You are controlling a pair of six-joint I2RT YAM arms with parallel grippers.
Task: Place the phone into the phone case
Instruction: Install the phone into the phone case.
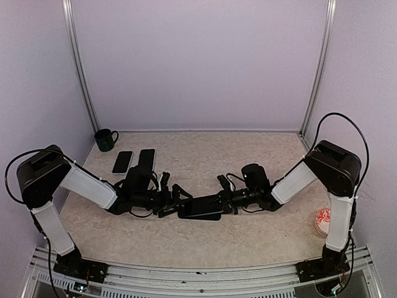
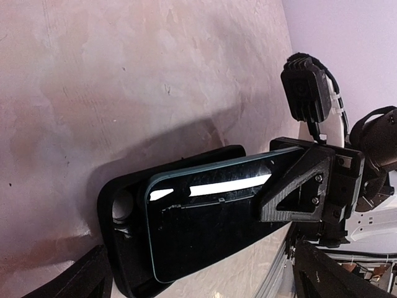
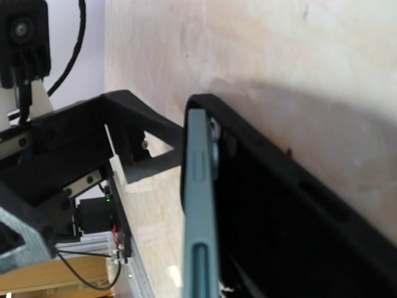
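Note:
The phone (image 2: 205,230), with a black screen and a teal rim, lies slanted over the open black phone case (image 2: 121,242) on the table. Its camera end sits by the case's cutout. In the right wrist view I see the phone's teal side edge (image 3: 200,211) standing off the case's inner face (image 3: 298,217). My right gripper (image 1: 224,200) is shut on the phone's right end, one finger (image 2: 298,186) over the screen. My left gripper (image 1: 175,200) stands open, its fingertips (image 2: 90,279) either side of the case's left end, touching nothing.
A dark green mug (image 1: 105,139) stands at the back left, with two more dark phone-sized slabs (image 1: 122,161) (image 1: 146,158) beside it. A small red-and-white object (image 1: 322,220) sits at the table's right edge. Metal rails run along the near edge.

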